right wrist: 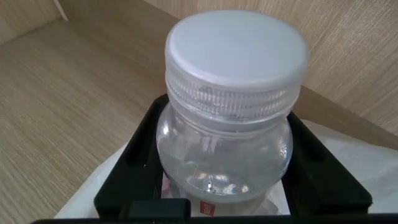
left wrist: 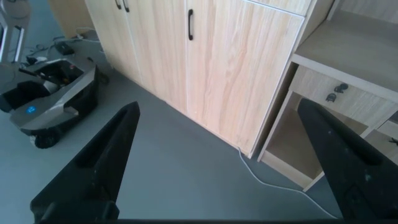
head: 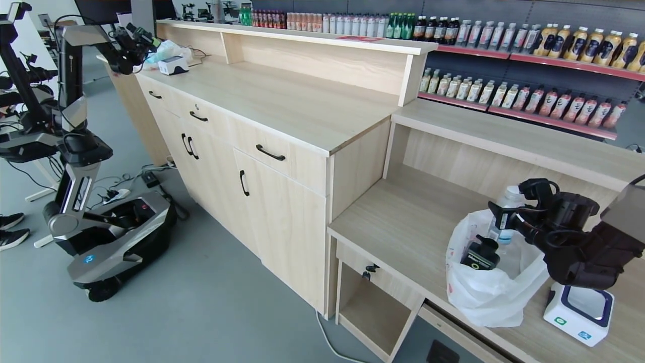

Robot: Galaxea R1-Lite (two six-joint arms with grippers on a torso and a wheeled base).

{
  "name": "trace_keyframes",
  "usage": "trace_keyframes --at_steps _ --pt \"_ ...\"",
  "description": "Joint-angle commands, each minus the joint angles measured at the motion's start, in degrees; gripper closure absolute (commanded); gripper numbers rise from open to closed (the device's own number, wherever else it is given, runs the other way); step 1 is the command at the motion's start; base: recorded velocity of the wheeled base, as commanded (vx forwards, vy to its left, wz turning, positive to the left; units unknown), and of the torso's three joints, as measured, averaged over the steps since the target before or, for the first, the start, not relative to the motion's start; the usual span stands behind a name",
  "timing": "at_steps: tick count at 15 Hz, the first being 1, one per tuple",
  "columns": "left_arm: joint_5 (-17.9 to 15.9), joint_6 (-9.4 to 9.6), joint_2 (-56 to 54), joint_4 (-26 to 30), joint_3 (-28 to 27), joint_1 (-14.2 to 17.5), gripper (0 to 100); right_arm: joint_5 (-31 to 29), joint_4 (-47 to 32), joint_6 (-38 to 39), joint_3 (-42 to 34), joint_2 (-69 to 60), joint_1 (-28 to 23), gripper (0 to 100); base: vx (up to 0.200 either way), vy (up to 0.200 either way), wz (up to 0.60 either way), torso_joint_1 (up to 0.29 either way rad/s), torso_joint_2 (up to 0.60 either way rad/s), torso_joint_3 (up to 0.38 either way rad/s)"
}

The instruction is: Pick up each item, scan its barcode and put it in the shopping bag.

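My right claw (head: 505,220) is opening around a clear bottle (head: 508,200) with a white screw cap. In the right wrist view its black fingers (right wrist: 134,171) are on either side of the bottle (right wrist: 229,134), just under the cap, and the bottle stands upright. It is at the far side of the white shopping bag (head: 486,297), by the bag's open mouth. I cannot tell whether the bottle's base is already inside the rim or just behind it.

The bag sits on the low worktop (head: 403,222) at the right, slumped open. A black item (head: 479,256) lies inside it, near the top. A white scanner (head: 579,312) stands on the worktop just to the right of the bag, nearer to me than the claw.

My left claw (left wrist: 217,109) is spread wide and holds nothing. It is over the grey floor (left wrist: 186,155), in front of the wooden cabinet doors (left wrist: 230,56).
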State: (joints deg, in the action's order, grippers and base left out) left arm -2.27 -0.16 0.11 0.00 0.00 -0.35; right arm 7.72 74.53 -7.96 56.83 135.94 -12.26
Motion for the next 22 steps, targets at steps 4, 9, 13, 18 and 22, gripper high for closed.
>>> trace_keyframes --at_steps 4,9,13,18,22 --pt "0.0 0.07 0.0 0.0 0.0 0.0 0 1.6 0.0 -0.4 -1.8 -0.5 -1.0 0 0.000 0.000 0.00 0.000 0.00 0.000" --pt "0.0 -0.02 0.0 0.0 0.0 0.0 0 2.7 -0.9 -0.3 -2.8 -5.5 -1.2 0 0.000 0.000 0.00 0.000 0.00 0.000" --pt "0.0 -0.02 0.0 0.0 0.0 0.0 0 8.5 -12.9 -0.3 -14.9 -28.2 -1.8 0 0.000 0.000 0.00 0.000 0.00 0.000" --pt "0.0 -0.02 0.0 0.0 0.0 0.0 0 9.5 -21.7 -3.1 -21.9 -51.8 -5.1 0 0.000 0.000 0.00 0.000 0.00 0.000" --pt "0.0 0.07 0.0 0.0 0.0 0.0 0 9.5 -27.1 -5.5 -20.3 -58.9 -13.4 0 0.000 0.000 -0.60 -0.001 0.00 0.002"
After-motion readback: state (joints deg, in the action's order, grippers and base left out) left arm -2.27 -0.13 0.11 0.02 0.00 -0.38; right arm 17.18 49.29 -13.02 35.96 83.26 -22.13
